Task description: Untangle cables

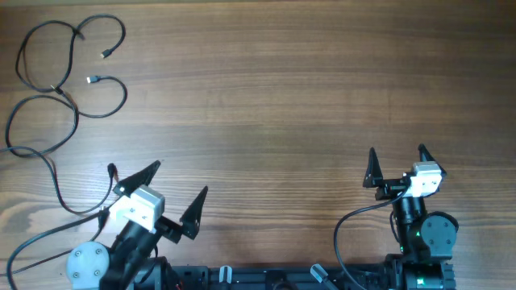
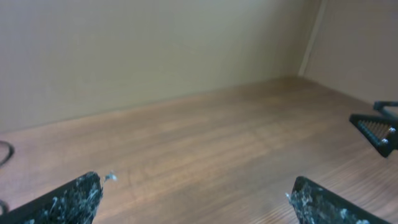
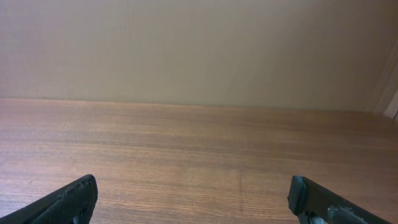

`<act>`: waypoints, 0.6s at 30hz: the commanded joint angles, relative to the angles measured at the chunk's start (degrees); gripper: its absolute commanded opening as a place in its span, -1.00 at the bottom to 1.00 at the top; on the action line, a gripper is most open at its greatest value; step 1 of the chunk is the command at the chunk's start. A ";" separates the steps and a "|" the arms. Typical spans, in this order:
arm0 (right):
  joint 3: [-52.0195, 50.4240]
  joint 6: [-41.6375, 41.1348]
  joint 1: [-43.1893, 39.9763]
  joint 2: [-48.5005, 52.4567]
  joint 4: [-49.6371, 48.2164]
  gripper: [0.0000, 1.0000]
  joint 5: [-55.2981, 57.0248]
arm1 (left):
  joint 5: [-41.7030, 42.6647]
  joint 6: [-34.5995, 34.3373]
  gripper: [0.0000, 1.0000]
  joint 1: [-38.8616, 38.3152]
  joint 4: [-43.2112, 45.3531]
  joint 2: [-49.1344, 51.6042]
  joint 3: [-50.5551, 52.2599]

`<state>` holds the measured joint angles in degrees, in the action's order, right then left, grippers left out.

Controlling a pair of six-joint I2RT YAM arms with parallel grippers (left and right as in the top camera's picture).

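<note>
- The cables [image 1: 61, 90] lay in the far left corner of the wooden surface [image 1: 282, 97], thin black cords in several overlapping loops that crossed one another.
- Two plug ends sat inside the loops: a silver-tipped plug [image 1: 91, 80] and, just beyond it, a darker plug [image 1: 106, 53].
- One strand trailed down the left edge and curved in close to the left arm.
- The left tool [image 1: 181, 177] hung at the near left, fingers spread wide with nothing between them, angled toward the middle of the surface and well apart from the loops.
- Its wrist view showed only bare wood between the fingers [image 2: 68, 199], with a sliver of black cord [image 2: 5, 152] at the left edge.
- The right tool [image 1: 397, 150] stood at the near right, jaws fully apart and empty, far from the cables.
- Its wrist view showed both fingers [image 3: 62, 202] over bare wood.
</note>
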<state>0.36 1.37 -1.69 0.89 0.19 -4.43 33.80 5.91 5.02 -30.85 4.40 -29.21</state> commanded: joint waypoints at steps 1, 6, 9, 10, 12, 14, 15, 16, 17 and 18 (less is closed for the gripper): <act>-0.07 -0.26 -0.26 -0.68 -0.17 0.99 0.92 | 0.90 1.14 1.00 0.52 3.96 -2.67 5.25; -0.07 -0.28 -0.26 -0.68 -0.17 0.99 0.92 | 0.87 -2.19 1.00 0.52 13.88 -3.08 11.06; -0.07 -0.26 -0.26 -0.68 -0.17 1.00 0.92 | 0.42 -3.89 1.00 0.52 18.56 -3.48 14.12; -0.07 -0.28 -0.26 -0.68 -0.17 1.00 0.92 | -0.11 -4.63 1.00 0.52 18.78 -3.74 14.95; -0.07 -0.28 -0.26 -0.63 -0.17 0.99 0.92 | -2.29 -7.56 1.00 0.52 18.86 -4.22 16.44; -0.07 -0.28 -0.26 -0.61 -0.17 1.00 0.92 | -2.89 -8.35 1.00 0.59 18.91 -4.22 17.25; -0.07 -0.28 -0.26 -0.61 -0.17 0.99 0.92 | -3.04 -8.35 1.00 0.59 18.95 -4.22 17.53; -0.07 -0.28 -0.26 -0.61 -0.17 0.99 0.92 | -3.10 -8.35 1.00 0.63 19.50 -4.22 17.86; -0.07 -0.28 -0.26 -0.61 -0.17 1.00 0.92 | -3.52 -8.44 1.00 0.63 20.06 -4.22 18.12; -0.07 -0.28 -0.26 -0.61 -0.17 1.00 0.92 | -4.70 -9.64 1.00 0.63 21.16 -4.22 18.51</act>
<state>0.36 1.39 -1.69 0.89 0.21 -4.43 31.90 -0.64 5.06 -11.90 0.99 -12.03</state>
